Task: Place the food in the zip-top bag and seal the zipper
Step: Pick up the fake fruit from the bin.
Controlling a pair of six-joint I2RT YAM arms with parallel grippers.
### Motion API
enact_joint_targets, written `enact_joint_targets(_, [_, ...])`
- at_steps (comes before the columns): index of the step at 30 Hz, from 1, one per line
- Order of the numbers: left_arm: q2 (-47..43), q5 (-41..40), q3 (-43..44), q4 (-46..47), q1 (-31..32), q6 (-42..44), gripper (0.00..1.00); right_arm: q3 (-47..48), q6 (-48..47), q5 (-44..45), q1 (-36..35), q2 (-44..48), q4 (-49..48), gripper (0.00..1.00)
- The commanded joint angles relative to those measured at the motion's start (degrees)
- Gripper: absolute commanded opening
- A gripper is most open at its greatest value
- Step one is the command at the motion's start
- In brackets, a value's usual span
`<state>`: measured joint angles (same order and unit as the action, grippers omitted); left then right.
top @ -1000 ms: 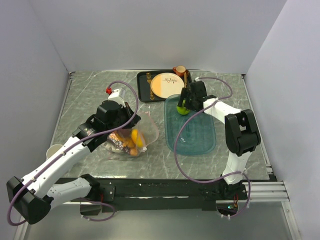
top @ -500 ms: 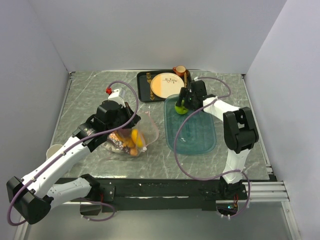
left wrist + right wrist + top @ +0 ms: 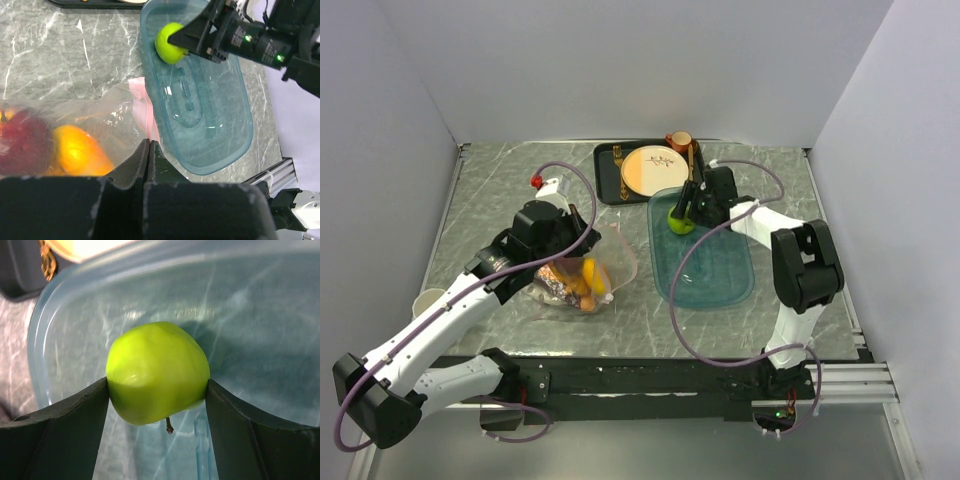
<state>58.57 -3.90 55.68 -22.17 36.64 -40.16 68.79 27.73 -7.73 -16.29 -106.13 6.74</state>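
A green apple [image 3: 157,372] sits between both fingers of my right gripper [image 3: 157,390], which is shut on it, just above the far left end of the teal tray [image 3: 250,315]. From above, the apple [image 3: 680,222] and the right gripper [image 3: 684,214] are at the tray's far end. My left gripper [image 3: 148,142] is shut on the zip-top bag [image 3: 100,115] at its pink zipper [image 3: 142,107], holding the mouth edge up. Inside the bag lie an orange [image 3: 77,150], a red apple [image 3: 20,142] and other food [image 3: 582,282].
The teal tray [image 3: 715,270] lies right of the bag. A black tray [image 3: 608,170] with a cream-and-orange plate [image 3: 653,170] and a brown cup [image 3: 678,141] stands at the back. A white cup [image 3: 428,298] sits at the left edge.
My right gripper's fingers have closed in on the green apple at the tray's far end, and it has shifted slightly left. The left arm and bag have not moved.
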Motion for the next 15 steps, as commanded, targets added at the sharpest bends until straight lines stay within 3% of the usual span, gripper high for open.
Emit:
enact_joint_targets(1, [-1.8, -0.3, 0.1, 0.3, 0.3, -0.6, 0.01, -3.0, 0.8, -1.9, 0.2, 6.3, -2.2, 0.61])
enact_joint_targets(15, [-1.0, -0.3, -1.4, 1.7, 0.3, -1.3, 0.01, -16.1, 1.1, -4.8, 0.1, 22.6, -3.5, 0.61])
